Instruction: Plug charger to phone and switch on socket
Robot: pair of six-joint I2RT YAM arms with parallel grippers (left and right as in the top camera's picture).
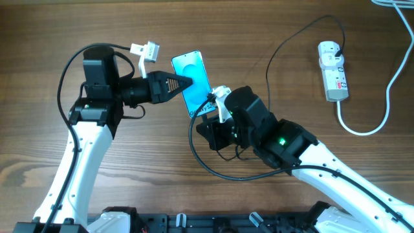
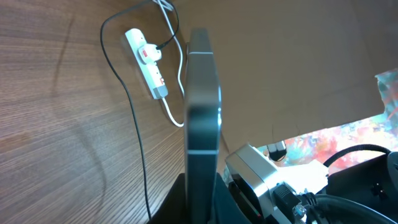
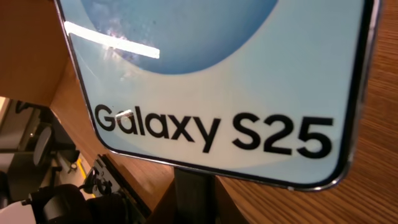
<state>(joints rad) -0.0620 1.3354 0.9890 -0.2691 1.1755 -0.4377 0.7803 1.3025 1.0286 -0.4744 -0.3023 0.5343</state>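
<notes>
Wooden bench (image 1: 149, 184), two arms over its left and middle.

Left gripper (image 1: 184, 82) reaches rightward from left side, jaws pinching the phone (image 1: 194, 65) across its thickness at one long edge. Left wrist view shows phone edge-on, silver rim, standing up out of the jaws.

Right gripper (image 1: 218, 100) comes in from lower right, tip right at phone's lower end. Its jaws are nearly shut; tips hidden behind white fittings and phone from above. Right wrist view is mostly filled by cyan-blue screen with "Galaxy S25" text, a dark bar below it.

Socket (image 1: 333, 72) lies flat at far right of bench, well apart from both grippers, red markings on top. Switch position not readable. Thick white cord (image 1: 390, 90) loops from its near end out to the right edge.

Charger (image 2: 138, 140): thin black cable, white plug (image 1: 337, 52) seated in the socket's far end. Cable arcs left across bench toward right gripper. Connector end not visible, mating with phone not confirmable.
</notes>
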